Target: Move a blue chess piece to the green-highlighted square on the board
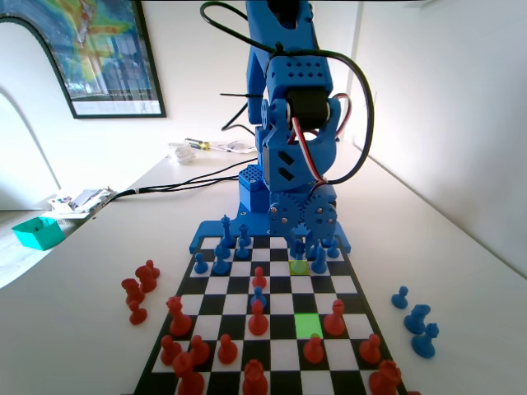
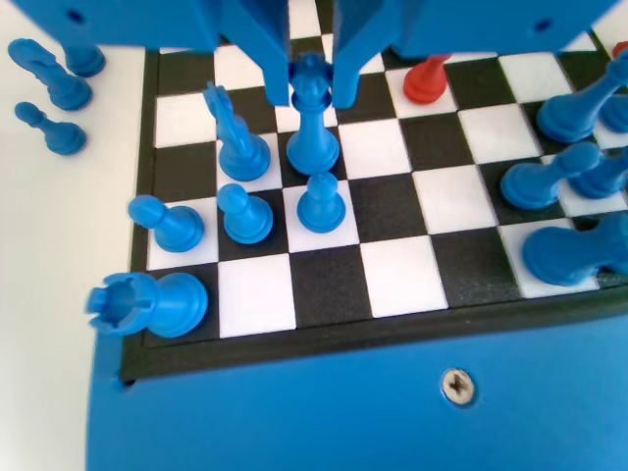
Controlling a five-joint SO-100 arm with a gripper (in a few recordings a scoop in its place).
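Note:
In the wrist view my gripper (image 2: 312,98) hangs low over the board (image 2: 392,275), slightly open. The crowned head of a tall blue piece (image 2: 312,132) stands upright in the gap between the jaws. They grip it. Just in front of it stands a blue pawn (image 2: 321,201), with two more pawns (image 2: 243,214) to its left. In the fixed view the gripper (image 1: 298,247) sits low among the blue pieces at the board's far end, just above a duller olive square (image 1: 300,266). The green-highlighted square (image 1: 308,325) lies empty three rows nearer, between red pawns.
A blue rook (image 2: 147,304) stands at the board's corner and a red pawn (image 2: 427,80) just beyond the jaws. Off the board lie taken red pieces (image 1: 140,290) at the left and blue pieces (image 1: 418,319) at the right. A teal box (image 1: 37,232) sits far left.

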